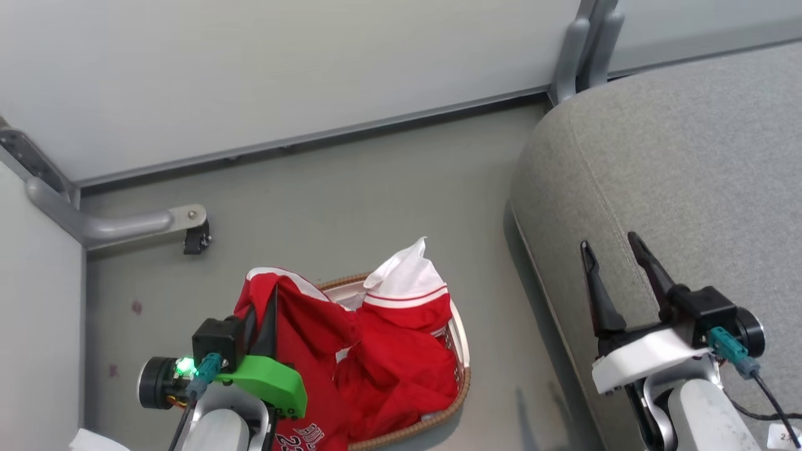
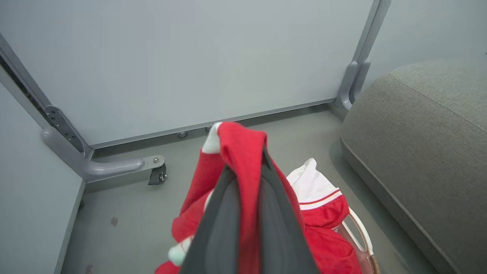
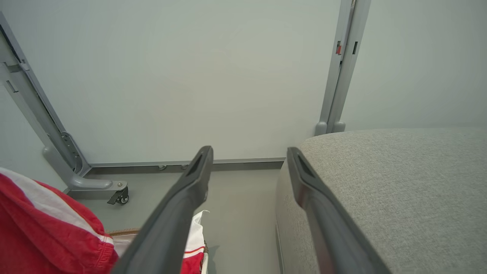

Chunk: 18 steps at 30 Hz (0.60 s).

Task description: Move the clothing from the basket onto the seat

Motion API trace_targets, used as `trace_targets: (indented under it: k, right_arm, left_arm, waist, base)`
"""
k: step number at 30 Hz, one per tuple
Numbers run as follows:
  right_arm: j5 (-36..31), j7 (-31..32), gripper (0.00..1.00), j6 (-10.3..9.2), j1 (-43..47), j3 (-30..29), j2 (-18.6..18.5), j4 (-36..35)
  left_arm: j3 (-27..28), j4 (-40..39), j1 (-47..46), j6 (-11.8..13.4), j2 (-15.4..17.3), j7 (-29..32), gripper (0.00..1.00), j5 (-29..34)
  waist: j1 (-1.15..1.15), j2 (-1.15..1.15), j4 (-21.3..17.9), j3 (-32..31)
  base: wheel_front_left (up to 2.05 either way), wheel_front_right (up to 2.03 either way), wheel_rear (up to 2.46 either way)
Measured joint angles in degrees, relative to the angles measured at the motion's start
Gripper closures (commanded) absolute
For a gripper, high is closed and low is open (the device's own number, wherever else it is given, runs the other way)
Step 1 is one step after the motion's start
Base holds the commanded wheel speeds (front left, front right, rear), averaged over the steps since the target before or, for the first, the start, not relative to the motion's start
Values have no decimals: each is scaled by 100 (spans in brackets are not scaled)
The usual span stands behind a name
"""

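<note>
The clothing (image 1: 388, 357) is a heap of red fabric with white panels, spilling out of the small oval basket (image 1: 462, 376) low in the head view. My left gripper (image 1: 270, 299) is shut on a fold of the clothing (image 2: 239, 140) and holds it raised above the basket (image 2: 361, 236). The fold is pinched between the two dark fingers (image 2: 224, 220). The grey seat (image 1: 689, 175) takes up the right side. My right gripper (image 1: 609, 243) is open and holds nothing, hovering over the seat's left edge. In the right wrist view, the right gripper (image 3: 249, 152) straddles the seat (image 3: 399, 182) edge, with the clothing (image 3: 42, 228) at lower left.
Pale partition walls close off the back and left. A grey metal foot with a black caster (image 1: 195, 237) juts onto the floor left of the basket. A grey post (image 1: 583, 50) stands at the seat's far corner. A strip of bare floor (image 1: 495, 326) separates basket and seat.
</note>
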Motion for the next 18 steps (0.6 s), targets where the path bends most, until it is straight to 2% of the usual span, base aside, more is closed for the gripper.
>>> trace_targets:
  k: [9, 18]
  right_arm:
    - [-10, 0, 0, 0, 411, 200, 1, 91]
    - [12, 0, 0, 0, 551, 293, 0, 202]
  left_arm:
    - [21, -684, 138, -18, -16, 0, 100, -192]
    - [-174, -1215, 78, 37, -20, 0, 100, -348]
  waist:
    - [0, 0, 191, -676]
    - [0, 0, 340, -929]
  base:
    - [0, 0, 0]
    - [0, 0, 0]
